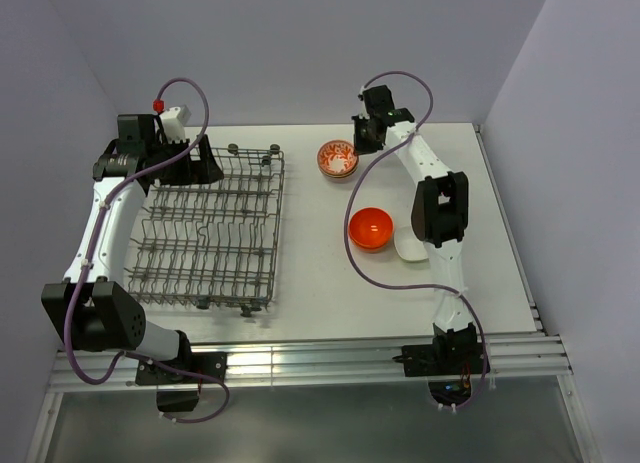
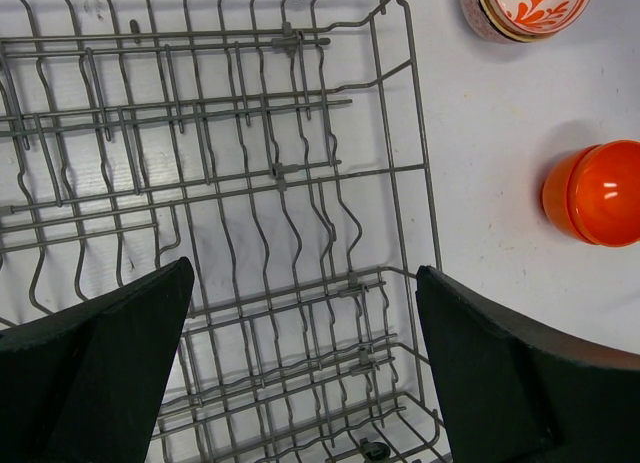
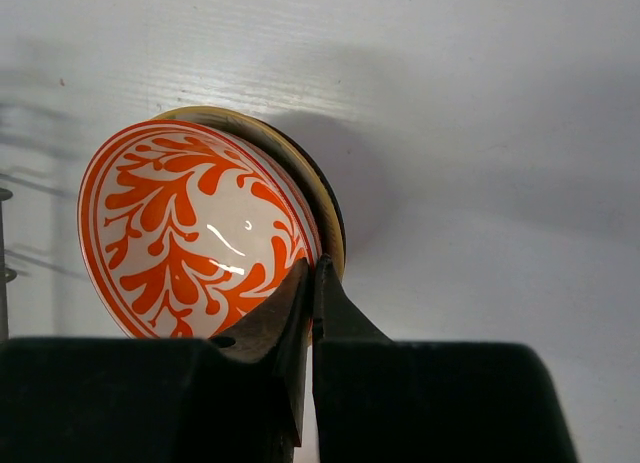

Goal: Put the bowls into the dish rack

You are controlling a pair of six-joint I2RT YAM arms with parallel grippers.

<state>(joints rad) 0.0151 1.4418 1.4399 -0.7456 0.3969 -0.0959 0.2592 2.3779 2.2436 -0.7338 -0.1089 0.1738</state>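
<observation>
While the right pincer (image 3: pixel 312 273) pinches the rim of the orange-patterned bowl (image 3: pixel 190 233), the left pincer (image 2: pixel 303 278) hangs wide open above the grey dish rack (image 1: pixel 210 233).

Dull wire, shiny glaze.
Grey metal wire dish rack (image 1: pixel 210 228) is seen matt; round orange-patterned white bowl (image 3: pixel 190 233) is shown glossy, smooth.

White table (image 1: pixel 480 273), top view. Dish rack (image 1: pixel 210 233) stood on the left half, long side running near to far. Patterned bowl (image 1: pixel 338 159), red-orange on white, sat near the far edge, right of the rack, nested in a second bowl's rim. Orange bowl (image 1: pixel 370 228) lay mid-table, apart from both. Just beside it on the right was a white item (image 1: pixel 408 247), partly covered, kind not discernible.
</observation>
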